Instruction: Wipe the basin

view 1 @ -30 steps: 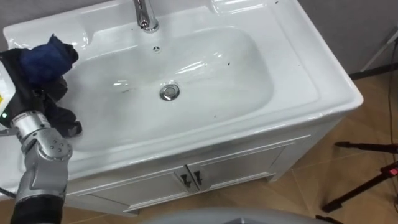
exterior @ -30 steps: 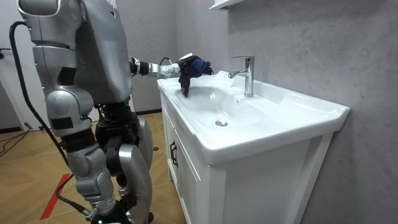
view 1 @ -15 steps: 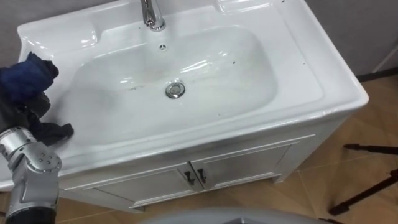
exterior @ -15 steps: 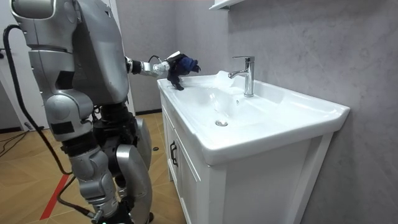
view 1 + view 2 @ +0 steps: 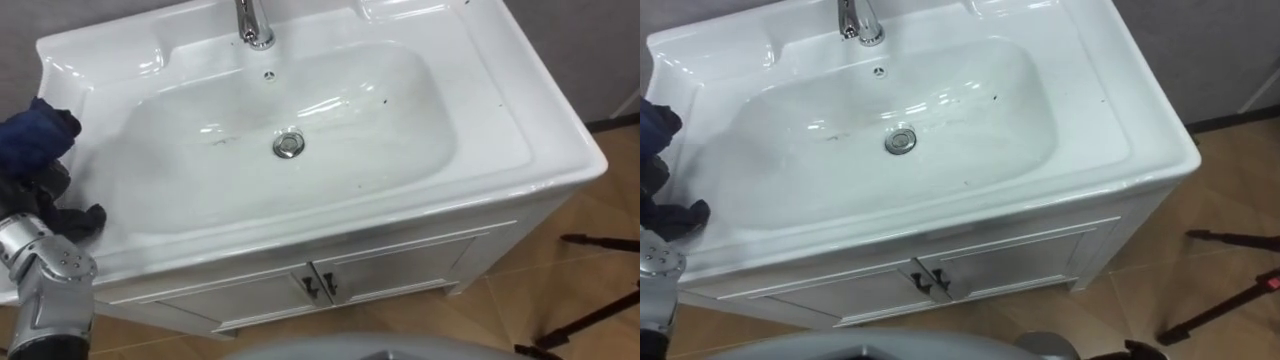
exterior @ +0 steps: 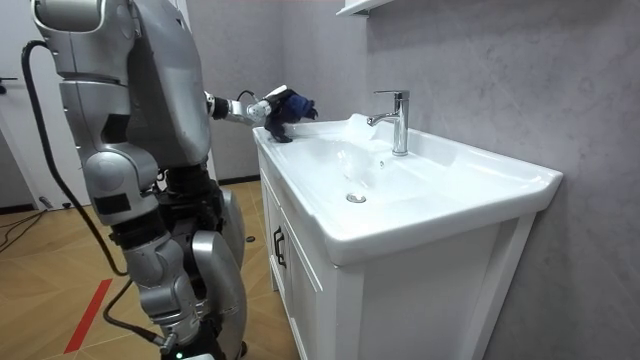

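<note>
The white basin (image 5: 540, 130) is set in a cabinet right before me, with a chrome tap (image 5: 255, 25) at the back and a drain (image 5: 289, 146) in the middle of the bowl. A few small dark specks (image 5: 382, 99) lie on the bowl's wall. My left hand (image 5: 40, 190) is over the basin's left rim, shut on a bunched dark blue cloth (image 5: 35, 140). In the room view the cloth (image 6: 288, 105) and the hand (image 6: 262, 110) hover at the far end of the counter, away from the tap (image 6: 398, 120).
Two white cabinet doors (image 5: 320, 285) sit under the basin. Black tripod legs (image 5: 590, 245) stand on the wooden floor at the right. A grey wall runs behind the basin. I stand at the basin's front, facing it.
My left hand has drawn back with the cloth from over the bowl's left side to the left rim. The eye view has shifted a little as well.
</note>
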